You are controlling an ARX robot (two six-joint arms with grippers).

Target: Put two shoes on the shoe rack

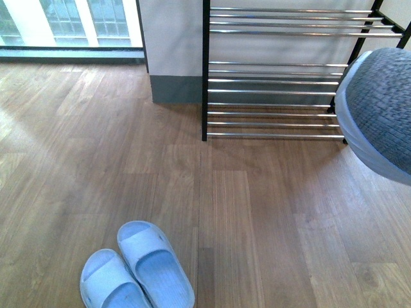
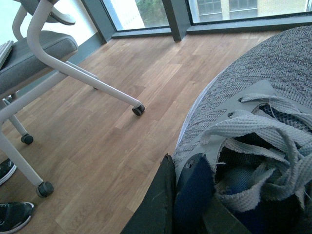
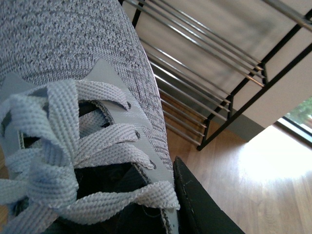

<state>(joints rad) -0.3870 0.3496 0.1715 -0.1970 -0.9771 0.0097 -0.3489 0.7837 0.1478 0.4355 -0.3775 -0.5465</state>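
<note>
The right gripper [image 3: 168,197] clamps the sneaker [image 1: 379,109], toe aloft beside the rack [image 1: 205,70], so swing it left, level over the bars [image 1: 273,106], before releasing; the left gripper [image 2: 180,197] likewise clamps the other sneaker [image 2: 263,92].

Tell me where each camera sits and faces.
Front: on the body, tilted down at the floor, slides and shoe rack; no arm shows, only the right sneaker.
Left wrist: on the left arm, looking over the left sneaker toward an office chair and windows; left claw finger shows.
Right wrist: on the right arm, looking over the right sneaker at the shoe rack; right claw finger shows.
Shared: front and right wrist both see that rack and sneaker.
</note>
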